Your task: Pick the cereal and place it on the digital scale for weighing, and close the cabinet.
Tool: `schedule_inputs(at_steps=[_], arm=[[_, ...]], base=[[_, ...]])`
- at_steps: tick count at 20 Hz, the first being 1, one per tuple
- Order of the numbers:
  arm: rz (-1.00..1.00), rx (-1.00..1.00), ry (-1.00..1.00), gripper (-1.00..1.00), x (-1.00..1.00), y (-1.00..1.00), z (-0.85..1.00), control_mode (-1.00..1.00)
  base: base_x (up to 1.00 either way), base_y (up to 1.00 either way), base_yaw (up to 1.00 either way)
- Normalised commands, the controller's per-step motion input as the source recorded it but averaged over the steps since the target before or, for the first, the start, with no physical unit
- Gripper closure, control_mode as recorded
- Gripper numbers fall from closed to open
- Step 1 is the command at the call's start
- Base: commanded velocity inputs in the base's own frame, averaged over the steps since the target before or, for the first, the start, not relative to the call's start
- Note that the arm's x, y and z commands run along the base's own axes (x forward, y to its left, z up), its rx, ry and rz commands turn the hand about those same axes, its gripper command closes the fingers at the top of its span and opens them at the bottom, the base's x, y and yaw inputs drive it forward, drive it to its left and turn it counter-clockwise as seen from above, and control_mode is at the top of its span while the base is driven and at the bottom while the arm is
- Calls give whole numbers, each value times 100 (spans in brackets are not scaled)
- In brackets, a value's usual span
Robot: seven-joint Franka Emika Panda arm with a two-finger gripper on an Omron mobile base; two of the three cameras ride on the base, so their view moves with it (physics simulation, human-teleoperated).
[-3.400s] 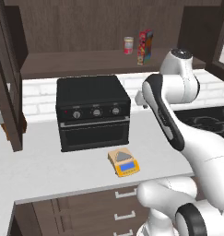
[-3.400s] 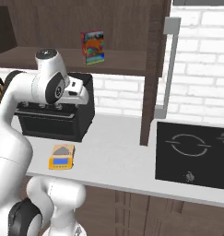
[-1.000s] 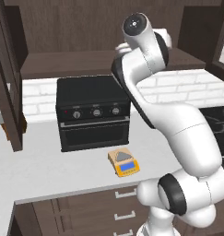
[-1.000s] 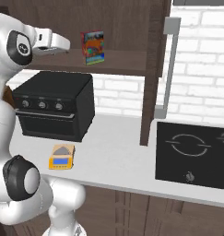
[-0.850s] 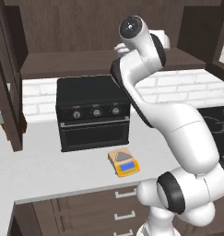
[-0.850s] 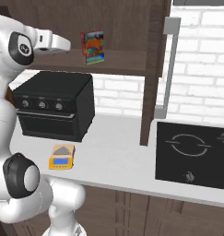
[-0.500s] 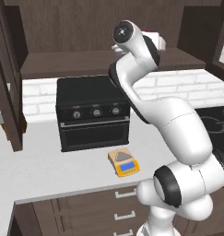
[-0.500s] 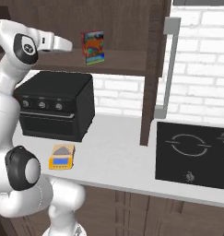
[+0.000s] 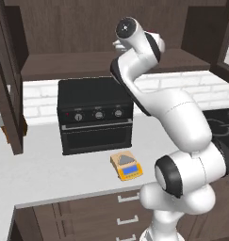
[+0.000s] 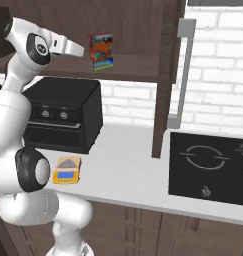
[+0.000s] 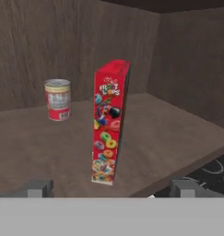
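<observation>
Ahead, cereal (image 11: 109, 122) upright between spread fingers (image 11: 39, 188).

red cereal (image 11: 109, 124), yellow-orange digital scale (image 9: 126, 165)

Cereal (image 11: 108, 120) glossy printed card; cabinet (image 11: 178, 138) matt dark wood

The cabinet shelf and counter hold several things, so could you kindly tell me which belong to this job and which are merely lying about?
Belonging to the job:
- cereal, upright on the cabinet shelf
- digital scale on the counter
- open gripper, facing the cereal

Lying about:
- red-labelled can on the shelf beside the cereal
- black toaster oven
- black cooktop
</observation>
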Motion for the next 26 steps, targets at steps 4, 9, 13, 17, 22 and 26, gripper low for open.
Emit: schedule_inputs(at_steps=[4, 9, 13, 17, 22, 26], arm=[[0, 10, -7, -100, 23, 0, 0, -100], [0, 10, -3, -100, 30, 0, 0, -100], [0, 10, -2, -100, 31, 0, 0, -100], [0, 9, -1, -100, 37, 0, 0, -100], [0, 2, 0, -100, 34, 0, 0, -100], [0, 0, -1, -100, 10, 0, 0, -100]], base=[[0, 0, 0], [0, 0, 0], [0, 0, 0], [0, 0, 0], [0, 0, 0], [0, 0, 0]])
